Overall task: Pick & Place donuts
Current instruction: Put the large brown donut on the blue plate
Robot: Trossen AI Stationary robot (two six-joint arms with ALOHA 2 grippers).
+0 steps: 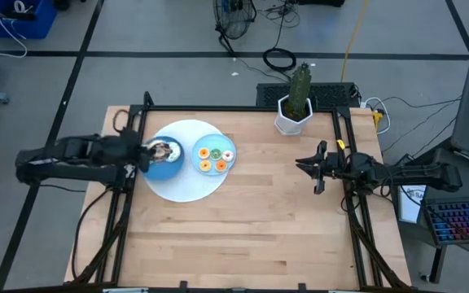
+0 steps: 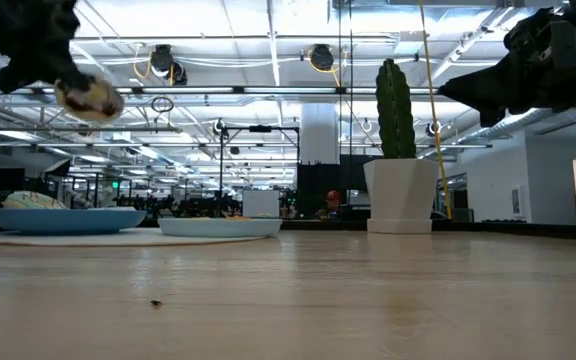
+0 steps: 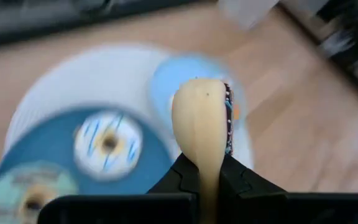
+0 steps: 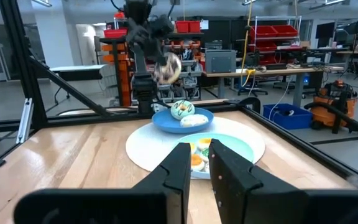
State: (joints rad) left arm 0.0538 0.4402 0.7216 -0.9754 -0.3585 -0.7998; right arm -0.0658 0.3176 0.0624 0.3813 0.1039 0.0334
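Left gripper [image 1: 155, 151] hangs above the dark blue bowl [image 1: 166, 169] at the table's left, fingers clamped on a donut [image 1: 162, 150] held on edge; the left wrist view shows the pale underside of the ring [image 3: 199, 124] pinched between the two pads, a strip of dark icing with sprinkles along one rim. In the low view the donut [image 2: 90, 99] rides well clear of the table. Two more donuts, a white one with blue streaks [image 3: 107, 143] and a pale green one [image 3: 33, 190], lie in the bowl below. Just right of the bowl, a light blue plate [image 1: 215, 171] holds several small iced donuts [image 1: 217, 157], orange, yellow and green. Bowl and plate both sit on a white round mat [image 1: 187, 130]. Right gripper [image 1: 316, 165] waits at the right side of the table, well apart from the dishes, fingers slightly apart and empty [image 4: 197, 163]. A cactus in a white pot [image 1: 295, 114] stands at the far edge. Handling, as I judge it: the donut looks light and soft, a smooth toy, squashing flat under the pinch. Glossy surface, so likely to slip or swivel if gripped on the curved icing. Best hold seems across the ring's thickness, one pad on each flat face, as now, or one finger through the hole.
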